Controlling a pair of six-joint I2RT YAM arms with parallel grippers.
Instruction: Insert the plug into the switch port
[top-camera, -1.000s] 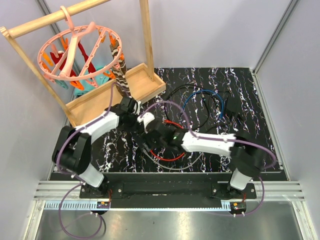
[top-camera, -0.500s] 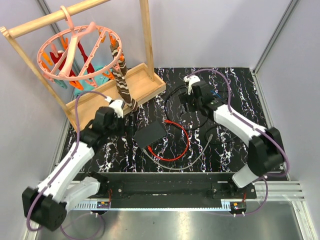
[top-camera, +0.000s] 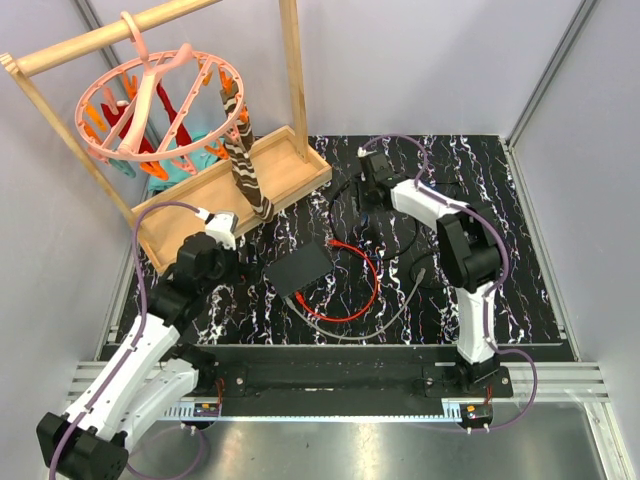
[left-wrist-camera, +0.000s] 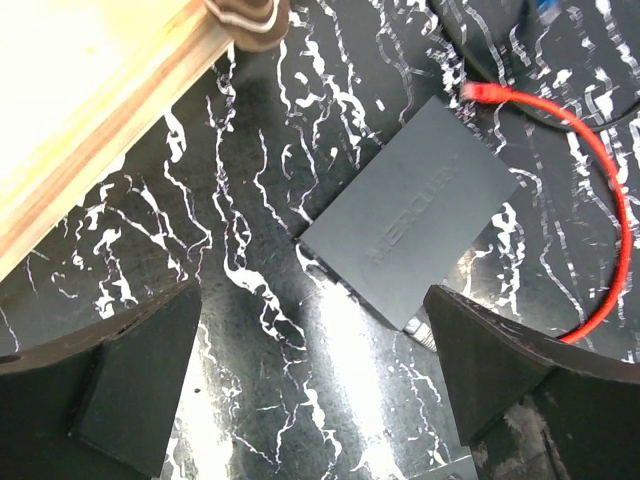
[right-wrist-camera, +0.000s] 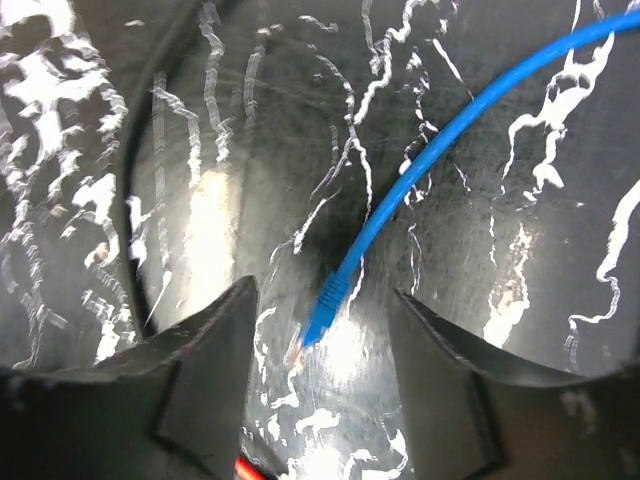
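The switch (top-camera: 300, 268) is a flat black box lying mid-table, and it also shows in the left wrist view (left-wrist-camera: 410, 235); I cannot make out its port. A red cable (top-camera: 362, 285) loops beside it, its plug (left-wrist-camera: 480, 92) just off the box's far corner. My left gripper (top-camera: 222, 262) hovers left of the box, open (left-wrist-camera: 315, 385) and empty over bare mat. My right gripper (top-camera: 372, 195) is at the far cables. It is open (right-wrist-camera: 325, 375), with the blue cable's plug (right-wrist-camera: 318, 322) lying on the mat between its fingers (right-wrist-camera: 210, 370), untouched.
A wooden tray (top-camera: 290, 170) with a frame stands at the back left, holding a pink peg hanger (top-camera: 160, 100) and a striped sock (top-camera: 245, 165). The tray's edge (left-wrist-camera: 100, 130) is close to my left gripper. A grey cable (top-camera: 395, 305) and black cords (right-wrist-camera: 135, 160) lie around.
Both arms have left the middle over the switch. The left one pulled back to the left and opened wide. The right one swung to the far cables and now straddles the blue plug.
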